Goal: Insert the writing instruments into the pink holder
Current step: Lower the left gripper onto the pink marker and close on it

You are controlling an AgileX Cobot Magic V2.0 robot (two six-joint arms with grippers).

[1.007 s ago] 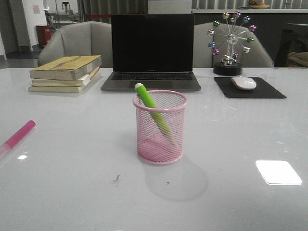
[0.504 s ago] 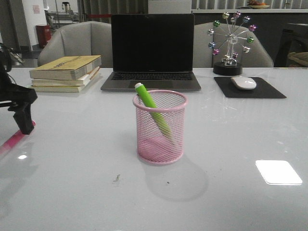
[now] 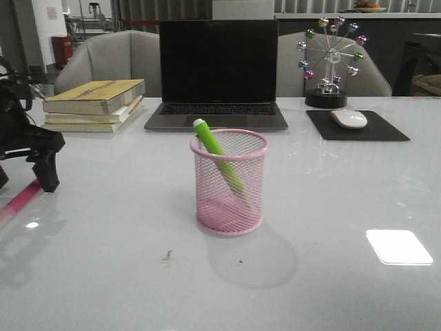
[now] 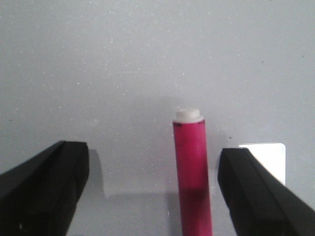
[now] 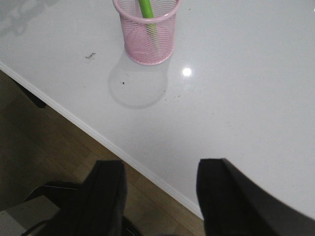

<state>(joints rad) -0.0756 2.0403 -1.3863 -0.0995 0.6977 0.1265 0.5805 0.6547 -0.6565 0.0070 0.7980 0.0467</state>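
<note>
The pink holder stands upright mid-table, and a lime green marker leans inside it with its white tip above the rim. A magenta marker lies flat near the table's left edge. My left gripper is open just over it. In the left wrist view the magenta marker lies between the black fingers, closer to one of them and touching neither. My right gripper is open and empty over the table's near edge, well back from the holder and the green marker.
An open laptop sits behind the holder. A stack of books lies at back left. At back right are a mouse on a black pad and a ferris-wheel ornament. The table edge drops to wooden floor.
My left arm came into view from the left and moved right, and its open fingers now straddle the magenta marker. The holder and green marker have not moved.
</note>
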